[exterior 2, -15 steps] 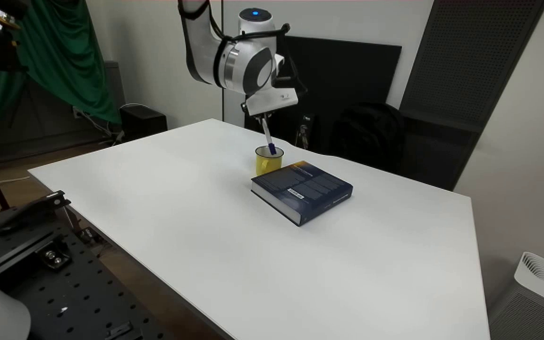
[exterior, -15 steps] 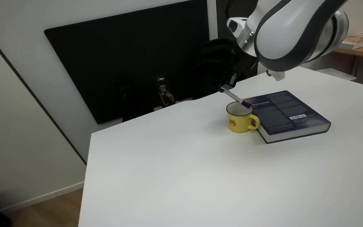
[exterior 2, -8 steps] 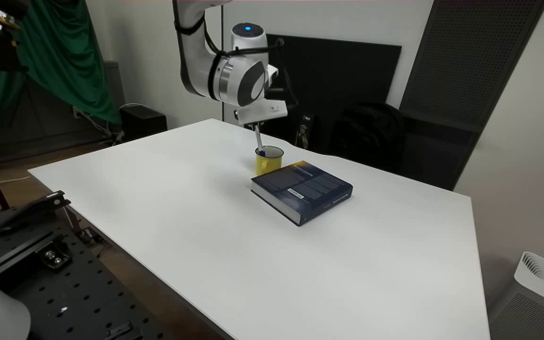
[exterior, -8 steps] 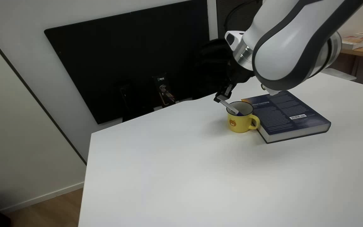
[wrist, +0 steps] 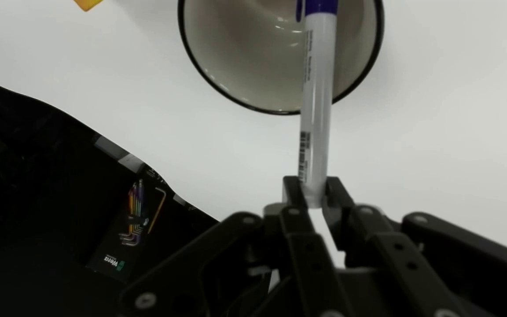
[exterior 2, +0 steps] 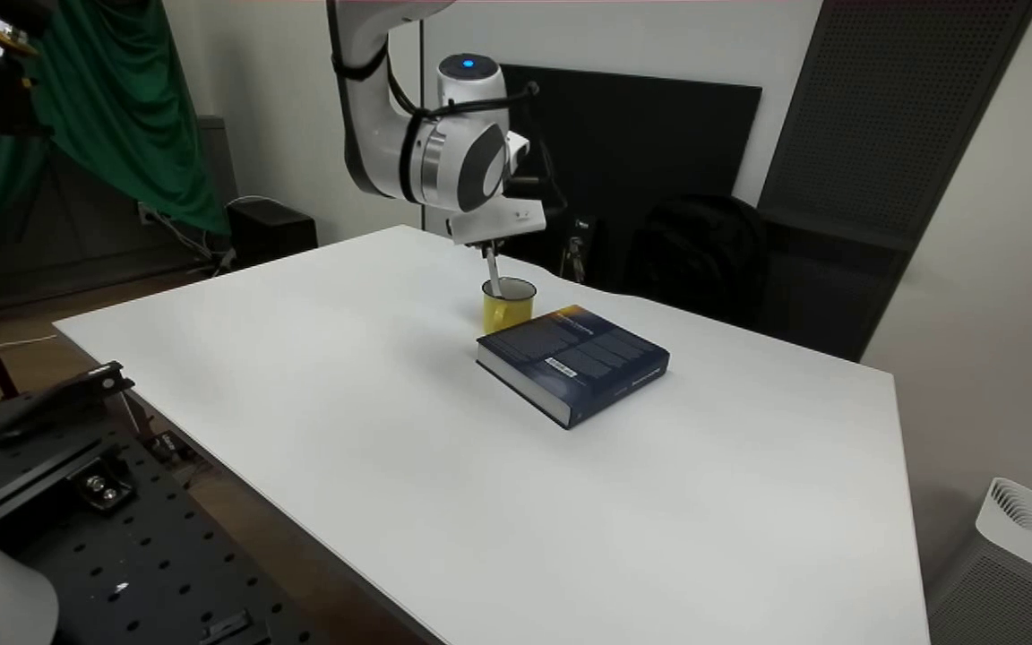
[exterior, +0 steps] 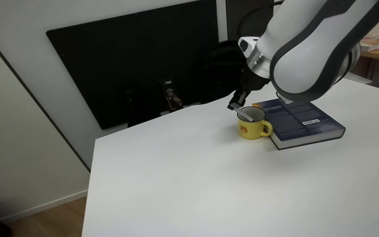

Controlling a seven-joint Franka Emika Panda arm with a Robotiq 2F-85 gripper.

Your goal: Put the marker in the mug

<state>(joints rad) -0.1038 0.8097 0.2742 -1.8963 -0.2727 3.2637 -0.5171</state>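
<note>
Fingers (wrist: 340, 196) grip marker (wrist: 317, 103); wrist view reveals cap (wrist: 321, 6).

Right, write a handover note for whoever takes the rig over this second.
End effector: shut on the marker near the end away from its cap.
Marker: tilted, cap inside the mug.
Mug: upright on the table, beside the book.
Done: marker gripped, cap end in the mug.
Left: release it, then probably back away. Whether the cap touches the mug's bottom, I can't tell.

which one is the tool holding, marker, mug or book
The white marker: the tool grips its capless end, while the mug and book rest on the table.
</note>
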